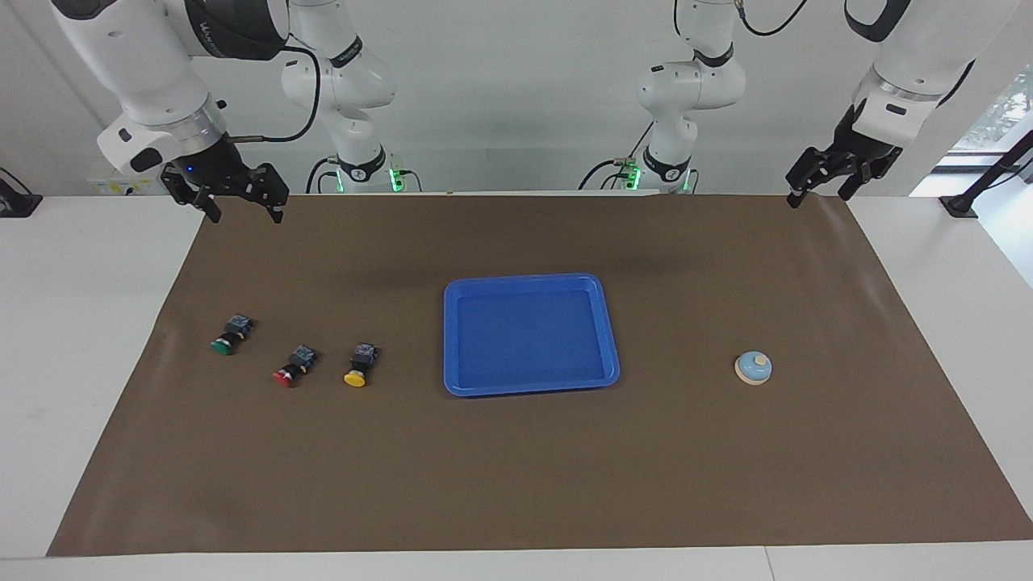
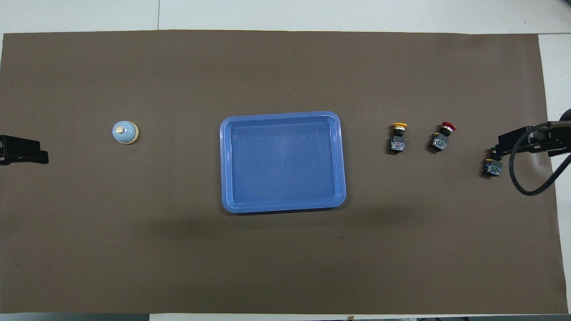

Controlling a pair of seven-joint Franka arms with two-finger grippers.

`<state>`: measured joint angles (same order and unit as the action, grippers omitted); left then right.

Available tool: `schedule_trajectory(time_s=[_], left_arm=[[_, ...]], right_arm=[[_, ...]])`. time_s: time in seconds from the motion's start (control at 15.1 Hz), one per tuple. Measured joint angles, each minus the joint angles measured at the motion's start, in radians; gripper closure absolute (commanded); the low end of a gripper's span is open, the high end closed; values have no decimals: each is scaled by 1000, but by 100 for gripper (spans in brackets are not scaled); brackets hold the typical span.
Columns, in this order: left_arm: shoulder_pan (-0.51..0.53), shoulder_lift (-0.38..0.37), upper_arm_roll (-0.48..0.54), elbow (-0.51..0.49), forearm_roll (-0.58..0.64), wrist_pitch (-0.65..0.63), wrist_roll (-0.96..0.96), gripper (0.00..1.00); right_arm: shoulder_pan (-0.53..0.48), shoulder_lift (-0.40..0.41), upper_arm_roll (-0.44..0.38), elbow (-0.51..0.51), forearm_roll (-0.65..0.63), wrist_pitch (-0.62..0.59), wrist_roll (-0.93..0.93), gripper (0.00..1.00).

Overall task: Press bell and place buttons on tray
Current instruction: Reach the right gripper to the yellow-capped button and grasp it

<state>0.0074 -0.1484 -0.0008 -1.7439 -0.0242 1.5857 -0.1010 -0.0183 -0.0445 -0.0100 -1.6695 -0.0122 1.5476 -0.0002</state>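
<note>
Right now the blue tray (image 1: 531,333) is seen in the middle of the brown mat (image 1: 516,484) on the bench (image 1: 81,323), and nothing is lying in it. The bell (image 1: 753,368) is set on the mat beside the tray, well apart from it, toward the left arm's end. The three buttons are laid in a row beside the tray toward the right arm's end: the yellow button (image 1: 359,365) is found nearest the tray, then the red button (image 1: 292,366), then the green button (image 1: 230,335).

The left gripper (image 1: 817,186) is held up in the air over the middle of the mat's short edge, away from the tray, and its fingers are spread open with nothing in them. The right gripper (image 1: 242,208) is held up over the middle of the mat's other short edge, and its fingers are wide open and empty too.
</note>
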Motion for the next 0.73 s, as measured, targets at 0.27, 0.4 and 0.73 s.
schedule_trajectory(time_s=[0.27,0.4,0.73], left_arm=[[0,37,-2,29,0,-23,0,0],[-1,44,-4,30,-1,-27,12,0],[-6,45,-12,30,-1,-31,56,0]], right_arm=[[43,-13,6,-110,3,129,75,0],[78,-11,7,-177,3,204,141,0],[123,65,9,-286,3,415,252,0]])
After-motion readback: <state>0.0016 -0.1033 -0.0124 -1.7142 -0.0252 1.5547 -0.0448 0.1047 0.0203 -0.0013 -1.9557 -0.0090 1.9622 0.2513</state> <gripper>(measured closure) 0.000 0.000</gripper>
